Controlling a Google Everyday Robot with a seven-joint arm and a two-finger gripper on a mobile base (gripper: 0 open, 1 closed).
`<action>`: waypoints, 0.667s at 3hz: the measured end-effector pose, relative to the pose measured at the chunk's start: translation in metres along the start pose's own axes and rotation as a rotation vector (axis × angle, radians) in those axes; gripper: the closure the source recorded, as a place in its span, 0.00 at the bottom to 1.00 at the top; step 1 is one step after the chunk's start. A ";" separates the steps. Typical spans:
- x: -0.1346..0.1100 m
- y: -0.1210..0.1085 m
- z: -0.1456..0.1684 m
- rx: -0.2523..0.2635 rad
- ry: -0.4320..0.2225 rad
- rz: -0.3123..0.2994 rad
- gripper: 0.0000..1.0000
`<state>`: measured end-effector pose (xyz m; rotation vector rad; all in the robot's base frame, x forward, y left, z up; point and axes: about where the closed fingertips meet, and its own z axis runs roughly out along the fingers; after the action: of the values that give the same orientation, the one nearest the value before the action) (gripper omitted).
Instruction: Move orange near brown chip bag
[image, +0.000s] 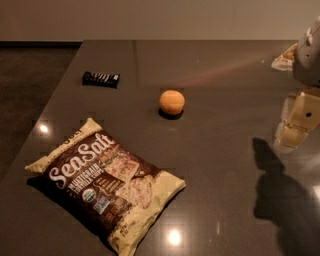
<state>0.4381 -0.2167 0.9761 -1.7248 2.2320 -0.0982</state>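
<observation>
The orange (172, 101) is a small round pale orange fruit resting on the dark table (220, 150), near the middle. The brown chip bag (106, 183) lies flat at the front left, with cream edges and white "Sea Salt" lettering. It is well apart from the orange, down and to the left of it. My gripper (298, 122) hangs at the right edge of the view, above the table and far to the right of the orange. It holds nothing that I can see.
A small black snack bar (101, 78) lies at the back left of the table. The table's left edge runs diagonally beside the bag, with dark floor beyond. The arm's shadow (280, 195) falls on the table at the front right.
</observation>
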 end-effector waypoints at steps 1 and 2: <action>-0.001 0.000 0.000 0.002 -0.001 -0.001 0.00; -0.019 -0.006 0.012 -0.023 -0.039 -0.005 0.00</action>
<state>0.4509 -0.1986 0.9705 -1.7287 2.2094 -0.0402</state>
